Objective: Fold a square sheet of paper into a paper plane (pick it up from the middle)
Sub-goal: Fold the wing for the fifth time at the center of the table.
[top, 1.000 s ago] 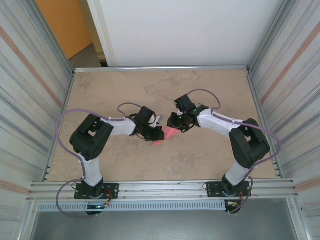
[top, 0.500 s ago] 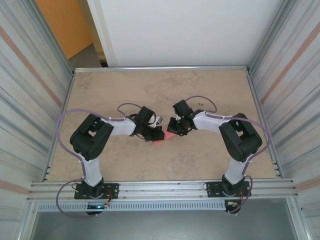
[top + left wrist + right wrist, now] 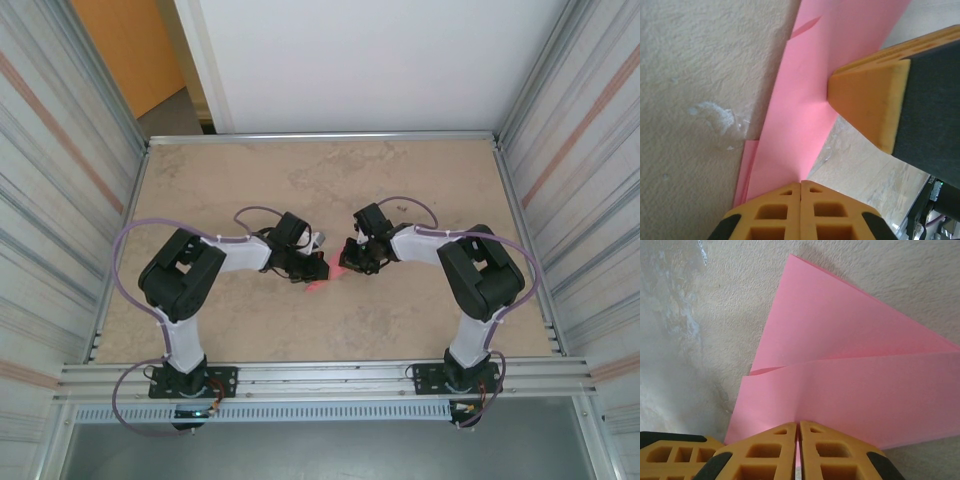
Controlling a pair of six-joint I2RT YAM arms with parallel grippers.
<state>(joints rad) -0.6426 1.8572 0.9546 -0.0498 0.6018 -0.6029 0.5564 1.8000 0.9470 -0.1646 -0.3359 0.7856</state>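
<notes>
1. The paper (image 3: 840,370) is pink and folded to a point, with one flap lying over another along a crease
2. It sits near the middle of the table (image 3: 300,170), between the two grippers, and the right wrist view shows it against the beige top
3. The left gripper (image 3: 800,184) has its fingers pressed tight together on the paper, which runs out from between the tips as a long pink strip
4. The right gripper (image 3: 799,423) is also closed, its two orange tips meeting with the paper's near edge pinched between them
5. In the left wrist view, one orange finger (image 3: 865,100) of the right gripper touches the paper farther along the strip
6. From above, the grippers face each other close together, with a little pink showing between and below them
7. Both arms bend inward from their bases at the near edge
8. A pale smear (image 3: 715,115) marks the table just beside the paper
9. Whether the whole sheet lies flat cannot be told
</notes>
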